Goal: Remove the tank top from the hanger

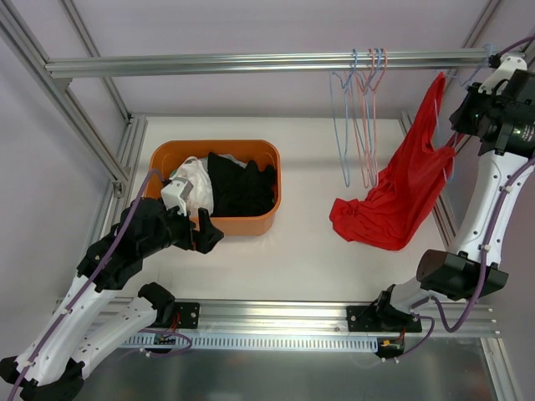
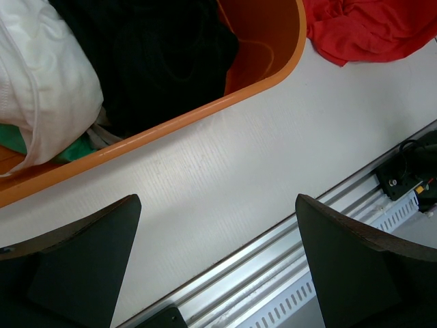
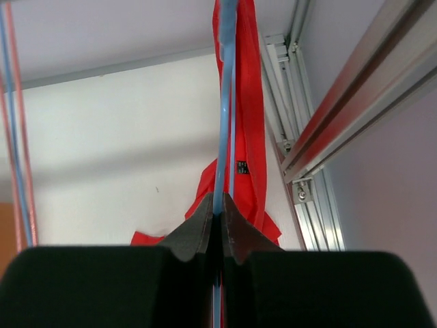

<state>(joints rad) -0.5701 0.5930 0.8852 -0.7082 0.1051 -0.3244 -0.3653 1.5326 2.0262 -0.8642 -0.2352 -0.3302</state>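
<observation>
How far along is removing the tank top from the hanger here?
Done: nothing finished; the red tank top drapes from the blue hanger, its lower part piled on the table. In hand: the right tool is shut on that hanger. To do: work the fabric off it; the left tool hangs open by the orange bin.

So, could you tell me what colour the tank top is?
The tank top is red, clearest in the top external view.

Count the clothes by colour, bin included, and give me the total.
Red tank top: 1, draped from the blue hanger
White garment: 1, in the orange bin
Black garment: 1 heap, same bin; could be more pieces
Green garment: 1, only a scrap showing
Total: 4
</observation>
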